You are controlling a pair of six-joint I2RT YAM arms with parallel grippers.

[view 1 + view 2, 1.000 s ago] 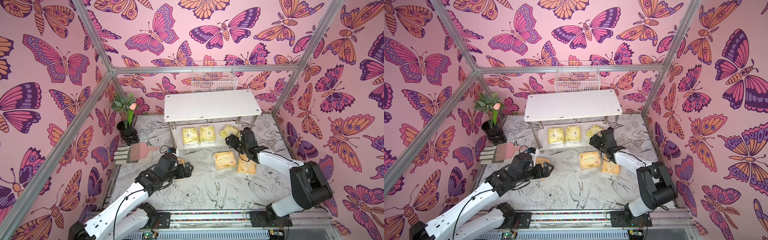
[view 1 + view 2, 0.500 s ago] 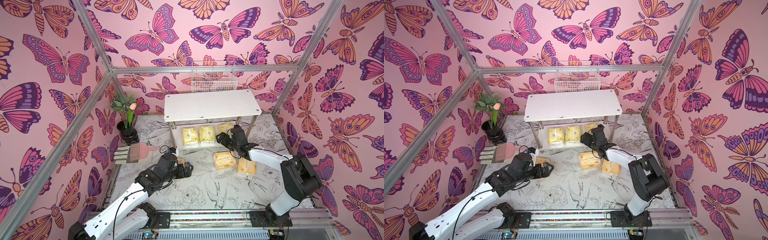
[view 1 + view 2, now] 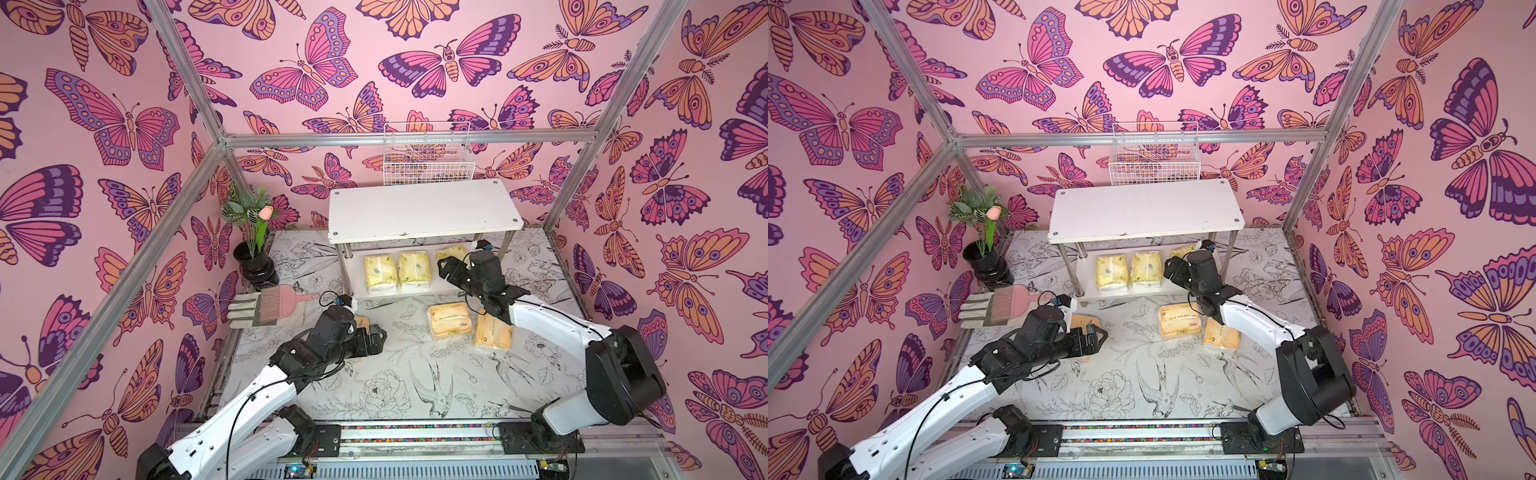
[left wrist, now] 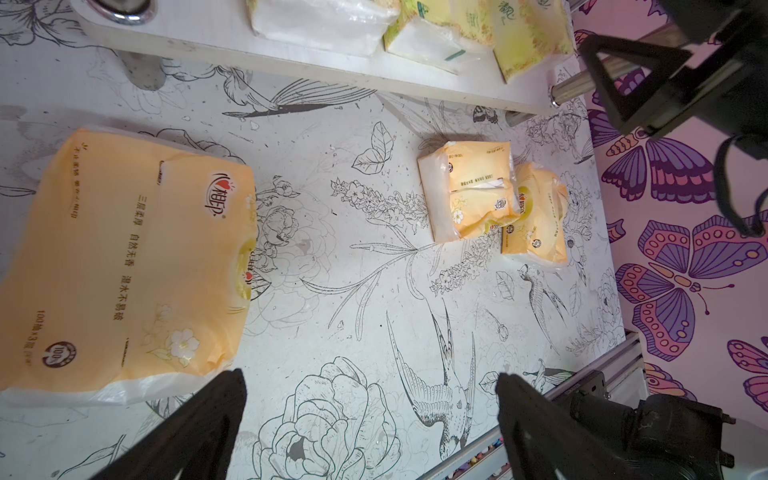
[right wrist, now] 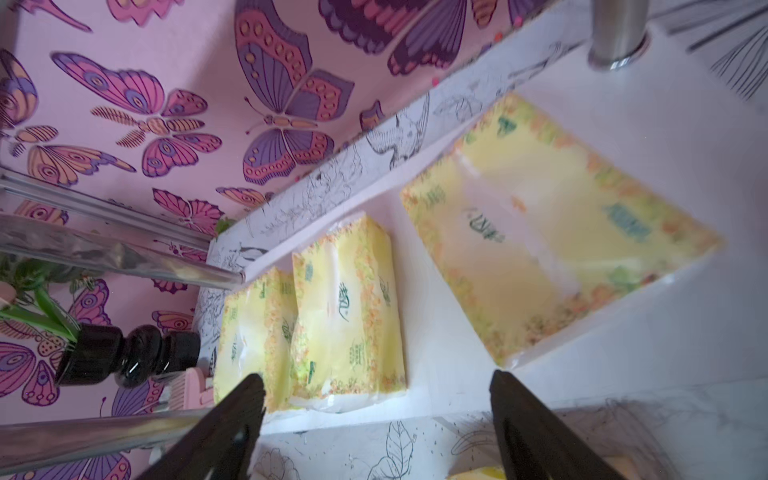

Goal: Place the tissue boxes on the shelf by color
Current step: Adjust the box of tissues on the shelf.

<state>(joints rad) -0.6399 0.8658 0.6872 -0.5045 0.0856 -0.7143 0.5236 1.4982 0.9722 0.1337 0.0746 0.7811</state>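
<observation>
The white shelf (image 3: pixel 424 208) stands at the back. On its lower board (image 5: pixel 623 332) lie three pale lemon tissue boxes: two side by side (image 3: pixel 380 272) (image 3: pixel 414 270) and one askew (image 3: pixel 452 252). My right gripper (image 3: pixel 446 268) (image 5: pixel 378 386) hovers open at that board's front edge, holding nothing. Two orange tissue boxes (image 3: pixel 450 321) (image 3: pixel 492 336) lie on the table below it. A third orange one (image 4: pixel 124 257) lies beside my left gripper (image 3: pixel 376 338) (image 4: pixel 370 382), which is open and empty over the mat.
A black vase with a flower (image 3: pixel 254 266) stands at the back left. A glove and a pink brush (image 3: pixel 270 305) lie near it. A white wire basket (image 3: pixel 428 158) hangs behind the shelf. Chrome posts (image 5: pixel 617 33) hold the shelf's corners.
My right gripper has swung left along the front of the lower board, staying open. The left arm has not moved.
</observation>
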